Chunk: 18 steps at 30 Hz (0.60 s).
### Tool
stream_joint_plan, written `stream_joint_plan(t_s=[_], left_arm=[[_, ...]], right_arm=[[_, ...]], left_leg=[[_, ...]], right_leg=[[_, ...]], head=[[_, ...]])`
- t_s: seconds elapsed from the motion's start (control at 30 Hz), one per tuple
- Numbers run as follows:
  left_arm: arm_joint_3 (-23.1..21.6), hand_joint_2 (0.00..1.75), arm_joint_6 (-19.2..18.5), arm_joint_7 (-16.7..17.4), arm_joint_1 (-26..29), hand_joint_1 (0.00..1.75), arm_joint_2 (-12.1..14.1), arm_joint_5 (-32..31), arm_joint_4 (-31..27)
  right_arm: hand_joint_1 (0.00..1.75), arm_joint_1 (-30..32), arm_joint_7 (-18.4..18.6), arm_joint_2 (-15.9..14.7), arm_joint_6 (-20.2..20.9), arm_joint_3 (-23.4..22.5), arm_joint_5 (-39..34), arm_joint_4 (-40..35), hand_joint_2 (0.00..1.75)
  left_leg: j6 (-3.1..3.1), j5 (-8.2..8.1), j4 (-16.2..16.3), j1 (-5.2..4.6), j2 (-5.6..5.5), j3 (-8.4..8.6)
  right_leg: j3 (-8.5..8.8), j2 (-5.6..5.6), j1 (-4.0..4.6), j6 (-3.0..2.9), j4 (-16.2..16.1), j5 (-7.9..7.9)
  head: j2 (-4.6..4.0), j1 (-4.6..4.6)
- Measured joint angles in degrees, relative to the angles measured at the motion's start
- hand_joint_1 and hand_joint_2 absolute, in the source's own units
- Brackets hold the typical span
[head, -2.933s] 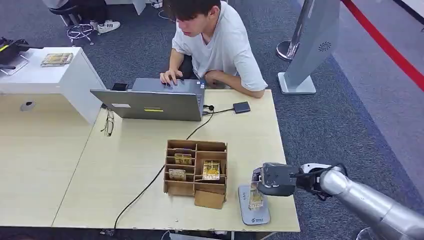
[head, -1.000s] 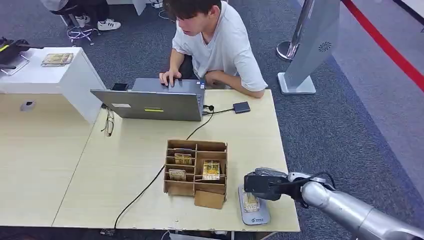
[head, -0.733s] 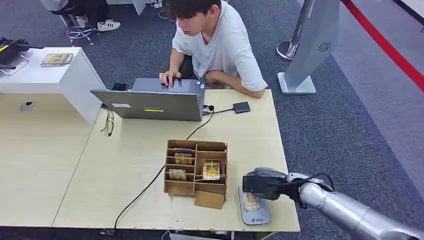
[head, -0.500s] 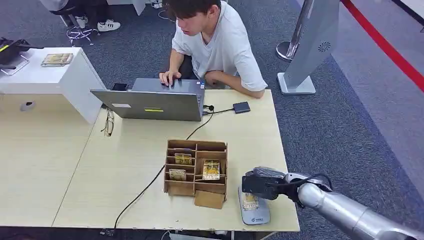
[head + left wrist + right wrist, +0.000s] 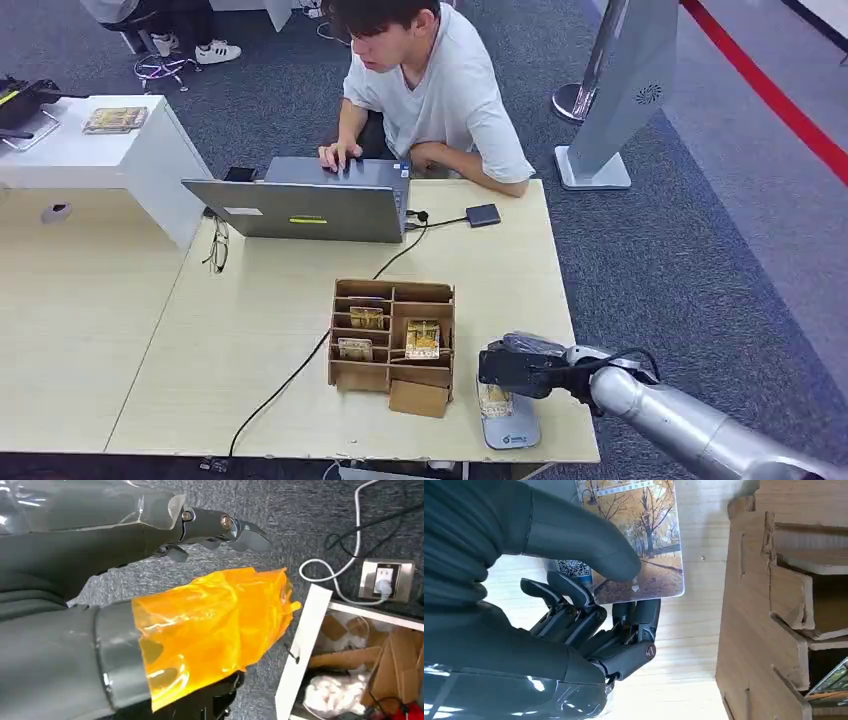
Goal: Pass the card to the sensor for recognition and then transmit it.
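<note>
One card (image 5: 493, 399), flat and glossy, printed with yellow autumn trees, pinched in the right hand (image 5: 515, 368) at the lower right of the head frame. Held low over the sensor (image 5: 510, 432), a grey rounded slab lying flat at the near edge of the table (image 5: 250, 330); touching it or just above, cannot tell. From the right wrist, the card (image 5: 644, 530) seen rectangular with rounded corners and a reflective sheen, clamped under the thick matte grey thumb and backed by dark jointed fingers (image 5: 634, 625) of the right hand (image 5: 574, 625), over pale wood-grain tabletop. Just beside it, a brown slotted organiser box (image 5: 774, 605) with rough-cut, notched edges.

In the centre of the head frame, that same box (image 5: 392, 345) divided into compartments, with three more picture cards standing in its slots. Further up, a grey laptop (image 5: 300, 205) with a person (image 5: 430, 80) in a white shirt typing behind it, and a thin black cable snaking across the table.

Left hand (image 5: 150, 535) released, grasping nothing, smooth grey fingers stretched out above dark speckled carpet, with crinkled translucent orange film (image 5: 210, 625) wrapped around its thumb.
</note>
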Motion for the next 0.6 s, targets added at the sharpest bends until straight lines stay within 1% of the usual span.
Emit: stream_joint_plan(t_s=[0.13,0.23,0.37,0.43,0.6], left_arm=[[0.0,0.0,-1.2,0.0,-0.2,0.0,-0.3,0.5,0.7],[0.0,0.0,-1.4,-0.2,-0.6,0.0,-0.6,0.4,1.1],[-0.2,0.0,0.0,-0.3,-0.5,0.0,-0.5,0.0,1.0],[-0.3,0.0,-0.5,-0.6,-0.4,0.0,-0.5,0.1,1.0],[-0.9,0.0,1.0,-0.6,-0.1,0.0,0.2,-0.1,-0.4]], right_arm=[[1.75,0.0,-0.3,0.1,0.5,0.0,0.0,0.3,1.75],[1.75,0.0,0.6,0.4,0.5,-0.1,0.0,0.3,1.75],[1.75,0.0,0.6,0.5,0.3,-0.2,0.0,0.3,1.75],[1.75,0.0,0.0,0.5,0.3,-0.2,0.1,0.5,1.75],[1.75,0.3,0.8,0.7,0.2,-0.7,0.1,0.3,1.75]], left_leg=[[0.02,0.02,0.0,0.0,0.0,0.0],[0.02,0.02,0.0,0.0,0.0,0.01],[0.02,0.02,0.0,0.0,0.03,0.04],[0.02,0.02,0.0,0.0,0.02,0.03],[0.01,0.03,0.0,0.0,0.03,0.04]], right_leg=[[0.01,0.0,0.0,0.03,0.0,0.03],[0.02,0.0,0.0,0.03,0.0,0.04],[0.03,0.02,0.0,0.01,0.0,0.05],[0.03,0.01,0.0,0.01,0.0,0.05],[0.03,0.02,0.0,0.0,0.0,0.06]], head=[[0.0,-0.02],[0.0,-0.02],[0.0,-0.02],[0.0,0.0],[0.0,-0.02]])
